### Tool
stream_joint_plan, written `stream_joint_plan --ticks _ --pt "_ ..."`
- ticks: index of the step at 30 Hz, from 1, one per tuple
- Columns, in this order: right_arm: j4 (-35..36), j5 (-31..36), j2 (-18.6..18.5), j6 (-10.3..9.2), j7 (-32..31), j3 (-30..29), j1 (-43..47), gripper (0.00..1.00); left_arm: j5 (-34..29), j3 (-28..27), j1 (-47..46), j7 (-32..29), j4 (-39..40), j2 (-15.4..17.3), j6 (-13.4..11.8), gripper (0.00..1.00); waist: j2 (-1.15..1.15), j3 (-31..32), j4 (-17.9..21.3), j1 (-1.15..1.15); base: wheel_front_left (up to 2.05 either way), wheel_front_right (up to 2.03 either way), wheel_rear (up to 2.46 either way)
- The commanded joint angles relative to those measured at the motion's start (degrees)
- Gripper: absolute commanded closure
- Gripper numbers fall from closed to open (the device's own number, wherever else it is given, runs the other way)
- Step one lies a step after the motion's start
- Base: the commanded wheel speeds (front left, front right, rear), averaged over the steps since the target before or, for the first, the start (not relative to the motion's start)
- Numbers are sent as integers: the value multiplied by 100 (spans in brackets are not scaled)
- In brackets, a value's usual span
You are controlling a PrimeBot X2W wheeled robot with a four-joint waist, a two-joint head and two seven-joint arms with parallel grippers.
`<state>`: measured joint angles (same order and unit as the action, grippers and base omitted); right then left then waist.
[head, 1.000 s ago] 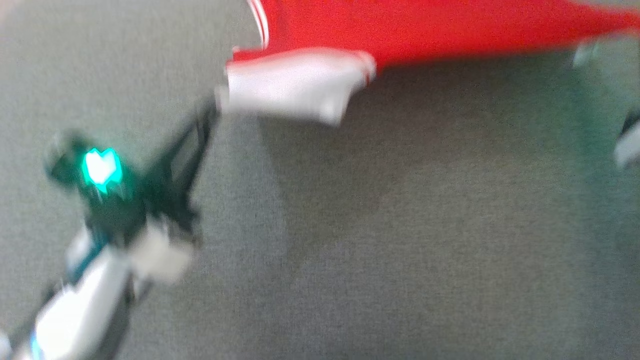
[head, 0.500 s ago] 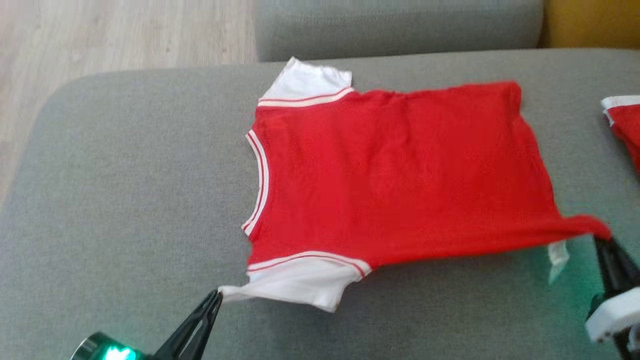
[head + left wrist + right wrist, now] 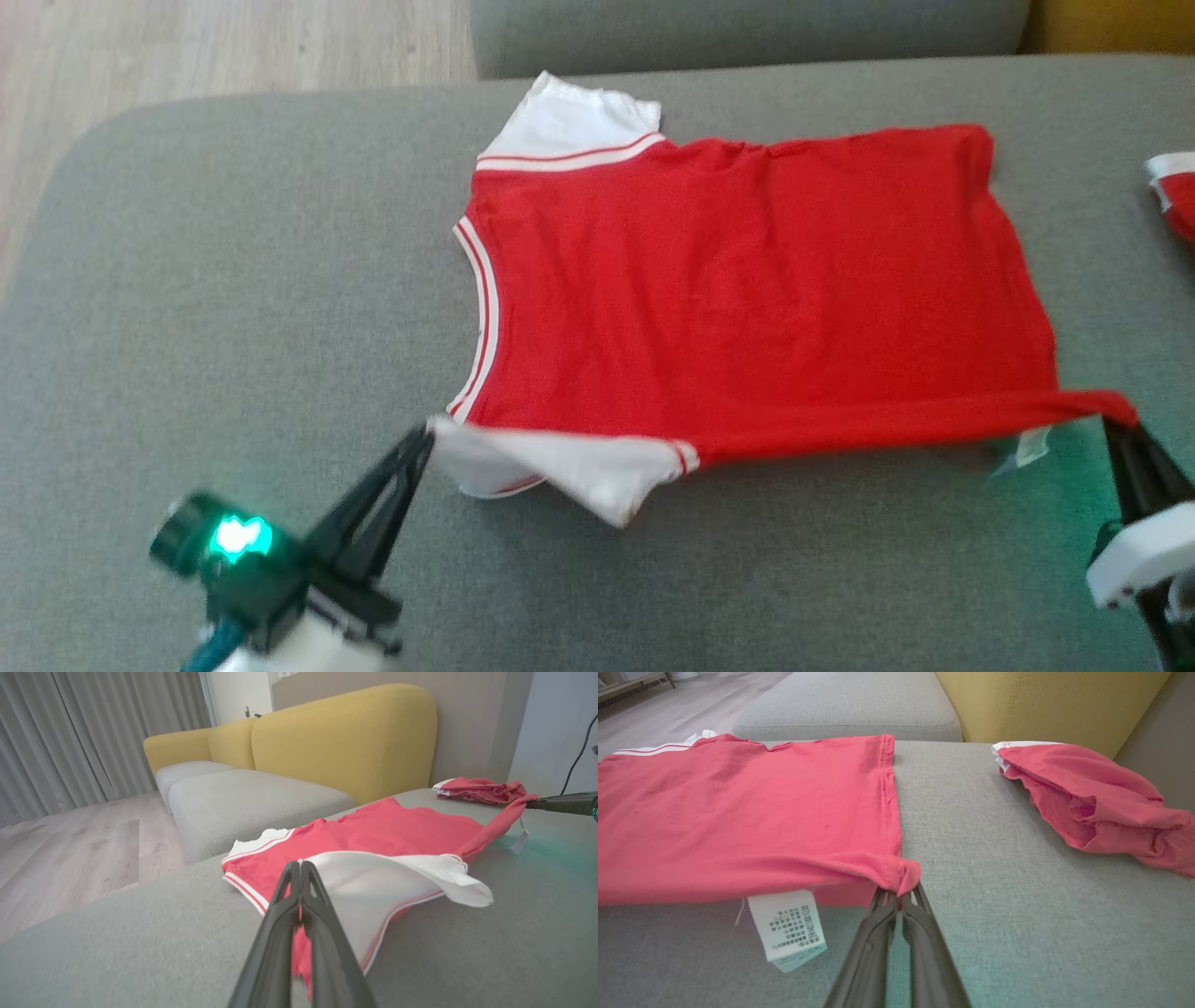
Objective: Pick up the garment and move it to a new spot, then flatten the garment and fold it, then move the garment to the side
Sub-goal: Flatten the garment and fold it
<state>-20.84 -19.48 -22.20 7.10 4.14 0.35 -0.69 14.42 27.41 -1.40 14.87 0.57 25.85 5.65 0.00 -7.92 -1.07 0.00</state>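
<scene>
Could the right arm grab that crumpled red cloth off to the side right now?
Probably not yet: nothing blocks the crumpled red cloth, but the right tool is shut on the hem corner of the red T-shirt with white sleeves and must let go first.

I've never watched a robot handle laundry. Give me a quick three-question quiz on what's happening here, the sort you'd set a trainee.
1. True or false: the left hand is shut on the white sleeve of the red shirt.
2. What does the right hand pinch? A) the neckline B) the hem corner C) the far sleeve
3. Fill in: the shirt lies spread on a ____ cushion.

Key: 1 true. 2 B. 3 grey.
</scene>
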Motion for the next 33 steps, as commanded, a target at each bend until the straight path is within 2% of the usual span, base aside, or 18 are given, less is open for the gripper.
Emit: stream_joint_plan --ticks 1,11,18,19,20,22,24,25,26,27,28,33 --pt "198 64 -140 39 -19 -4 -260 100 -33 -218 -443 13 51 55 28 100 0 -132 -16 0 0 0 0" --pt "-87 114 -153 39 -188 19 -1038 100 -184 59 -2141 13 -828 -106 165 100 0 -678 -47 0 0 0 0" --pt "-461 48 -207 39 -108 265 -1625 100 -289 74 -2832 13 -1320 -200 177 100 0 -981 -5 0 0 0 0" --pt "-520 25 -214 39 -74 308 -1703 97 -277 36 -2889 13 -1356 -239 178 100 0 -1008 -5 0 0 0 0" --pt "-578 2 -216 39 -40 350 -1778 83 -243 -25 -2931 13 -1381 -291 178 100 0 -1036 -6 0 0 0 0" --pt "-719 -36 -215 39 27 442 -1922 80 -204 -133 -2992 13 -1469 -366 179 100 0 -1078 -7 0 0 0 0" --pt "-869 -102 -205 39 139 545 -2069 67 -240 -246 -3052 13 -1526 -422 179 100 0 -1106 -11 0 0 0 0" --pt "-941 -135 -198 39 213 597 -2142 24 -284 -307 -3070 13 -1528 -453 165 100 0 -1114 -12 0 0 0 0" --pt "-1004 -170 -182 39 297 644 -2209 0 -316 -368 -3069 13 -1535 -491 149 100 0 -1113 -12 0 0 0 0" --pt "-1072 -197 -168 39 386 670 -2269 0 -327 -426 -3051 13 -1556 -538 142 62 0 -1107 -13 0 0 0 0" --pt "-1125 -216 -158 39 494 713 -2322 0 -341 -477 -3025 13 -1573 -586 138 0 0 -1096 -15 0 0 0 0" --pt "-1310 -253 -115 39 877 772 -2445 0 -414 -626 -2832 13 -1606 -766 127 0 0 -995 -33 0 0 0 0"
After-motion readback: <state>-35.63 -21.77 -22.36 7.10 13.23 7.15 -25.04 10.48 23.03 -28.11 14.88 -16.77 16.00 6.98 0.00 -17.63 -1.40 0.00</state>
